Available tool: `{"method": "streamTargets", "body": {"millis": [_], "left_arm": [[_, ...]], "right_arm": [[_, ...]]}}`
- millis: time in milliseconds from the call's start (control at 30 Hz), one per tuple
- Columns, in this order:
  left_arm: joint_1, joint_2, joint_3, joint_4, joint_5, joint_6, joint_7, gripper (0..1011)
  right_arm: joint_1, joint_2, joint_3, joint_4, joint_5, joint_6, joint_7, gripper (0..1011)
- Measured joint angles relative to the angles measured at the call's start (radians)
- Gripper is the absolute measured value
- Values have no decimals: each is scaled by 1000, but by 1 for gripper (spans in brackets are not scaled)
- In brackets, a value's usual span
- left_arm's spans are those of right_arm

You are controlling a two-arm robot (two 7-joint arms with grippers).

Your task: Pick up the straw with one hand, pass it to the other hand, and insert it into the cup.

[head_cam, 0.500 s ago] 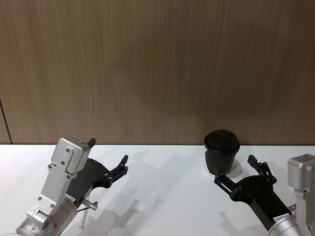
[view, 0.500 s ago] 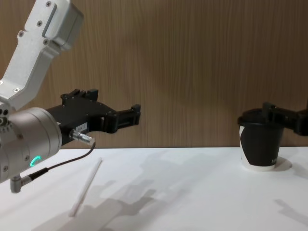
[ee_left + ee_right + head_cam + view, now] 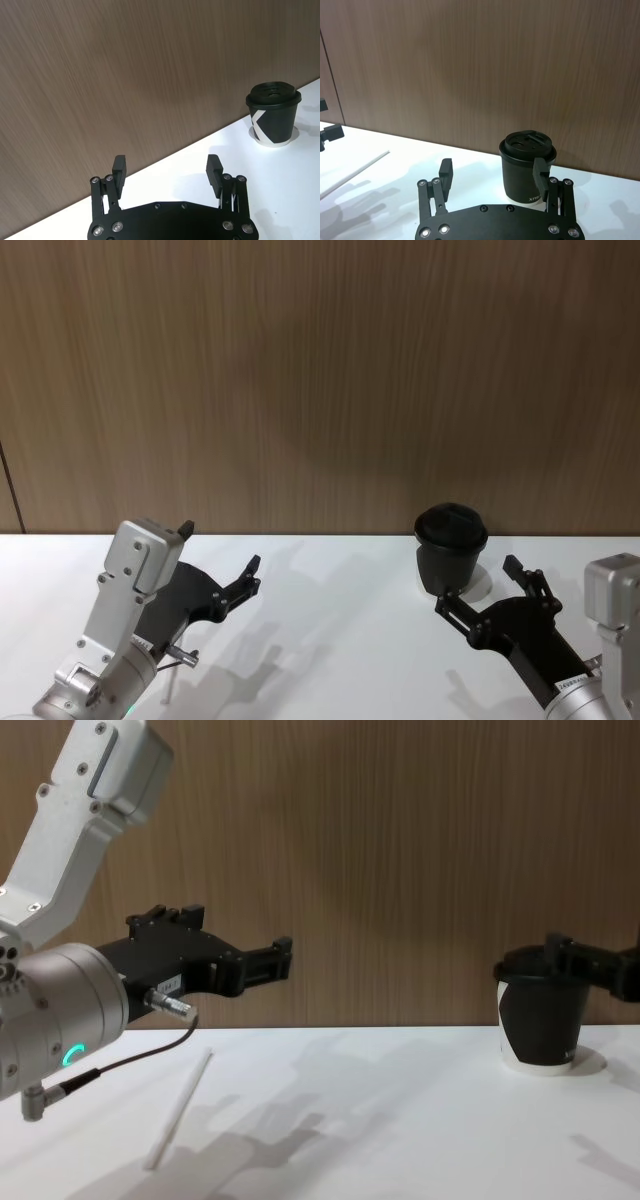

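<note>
Left gripper (image 3: 166, 165) hovers low, fingers spread wide. Right gripper (image 3: 493, 167) sits just as low, fingers also apart, pointing forward.

Head: high, facing down onto my tabletop (image 3: 340, 640).
Chest: low, looking across it.
Wrists: near, facing forward, sharing the cup (image 3: 520, 172).

The straw (image 3: 178, 1110) is plain white and lies on a white table (image 3: 380, 1130). The cup (image 3: 277, 122) is black with a black lid (image 3: 273, 93), a white curved panel (image 3: 255, 128) on its side and a white base rim (image 3: 272, 143). The left gripper (image 3: 166, 164) is black, on a silver-grey wrist (image 3: 55, 1010) with a glowing green ring (image 3: 70, 1055) and a black cable (image 3: 130, 1061). The right gripper (image 3: 493, 167) is black. The wall (image 3: 400, 870) is brown with fine vertical wood grain.
</note>
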Motion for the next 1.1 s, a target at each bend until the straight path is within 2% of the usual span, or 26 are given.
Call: {"method": "streamTargets", "body": {"millis": [1100], "left_arm": [[0,0,0,0,0,0,0,1003]], "right_arm": [[0,0,0,0,0,0,0,1001]]}}
